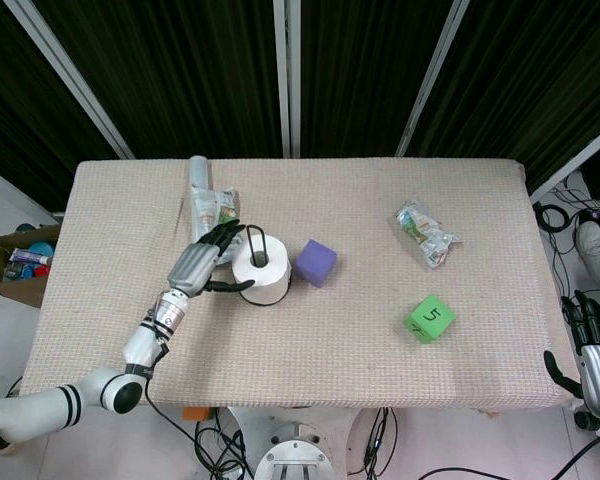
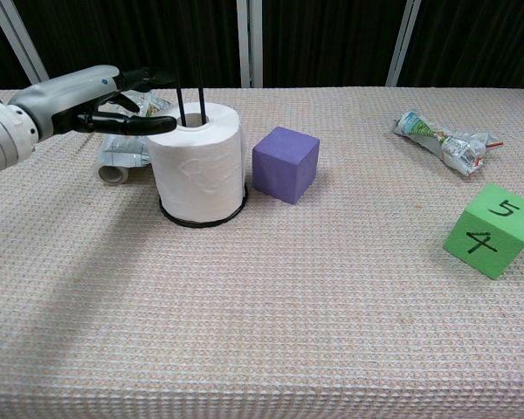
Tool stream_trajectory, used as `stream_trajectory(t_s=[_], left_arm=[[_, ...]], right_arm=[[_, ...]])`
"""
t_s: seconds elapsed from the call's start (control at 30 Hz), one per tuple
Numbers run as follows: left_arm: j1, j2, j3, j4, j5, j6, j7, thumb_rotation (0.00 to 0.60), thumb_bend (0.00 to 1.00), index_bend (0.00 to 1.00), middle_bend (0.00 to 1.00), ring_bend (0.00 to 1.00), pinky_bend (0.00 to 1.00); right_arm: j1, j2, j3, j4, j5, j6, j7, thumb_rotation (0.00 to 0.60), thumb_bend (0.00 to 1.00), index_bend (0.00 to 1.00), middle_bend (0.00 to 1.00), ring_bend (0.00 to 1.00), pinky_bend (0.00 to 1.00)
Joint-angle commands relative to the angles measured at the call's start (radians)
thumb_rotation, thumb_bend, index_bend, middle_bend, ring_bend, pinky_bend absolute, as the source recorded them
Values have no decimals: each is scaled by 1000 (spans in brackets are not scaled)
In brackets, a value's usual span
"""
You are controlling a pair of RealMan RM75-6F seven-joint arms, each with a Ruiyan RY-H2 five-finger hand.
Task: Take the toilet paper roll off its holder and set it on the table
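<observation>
Far left, off the table (image 1: 110, 330) edge: cardboard box (image 1: 10, 262) w/ small items, contents too small to tell. Left hand (image 1: 212, 258) reached in over the table, fingers (image 2: 131, 124) spread and lying vs. the upper left side of the toilet paper roll (image 2: 198, 166), touching near the top rim; not wrapped around it, no firm grip visible. Just behind the hand: crumpled foil-like tube w/ wrapper (image 1: 208, 200), lying flat. Roll upright on its holder (image 2: 192, 98), black wire upright poking up thru the core, black ring base around the roll's foot; roll on the table's left-center. Just right of roll, close but apart: purple cube (image 2: 285, 164). Further right, near back: crumpled wrapper (image 1: 425, 233). Nearer front, right: green cube (image 2: 493, 230) marked 5 and 4, tilted. Far right, off the table corner, low: right hand (image 1: 595, 350), fingers apart, nothing held.
</observation>
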Motion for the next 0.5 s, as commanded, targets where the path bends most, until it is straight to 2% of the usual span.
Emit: stream_trajectory(t_s=[0.03, 0.5], left_arm=[[-7, -9, -3, 10, -7, 1, -2, 212, 91, 0, 0, 0, 157], [-32, -64, 5, 65, -71, 9, 79, 224, 91, 0, 0, 0, 158]], right_arm=[[3, 3, 3, -5, 0, -1, -3, 600, 294, 0, 0, 0, 0], [0, 17, 0, 2, -6, 7, 29, 600, 293, 0, 0, 0, 0]])
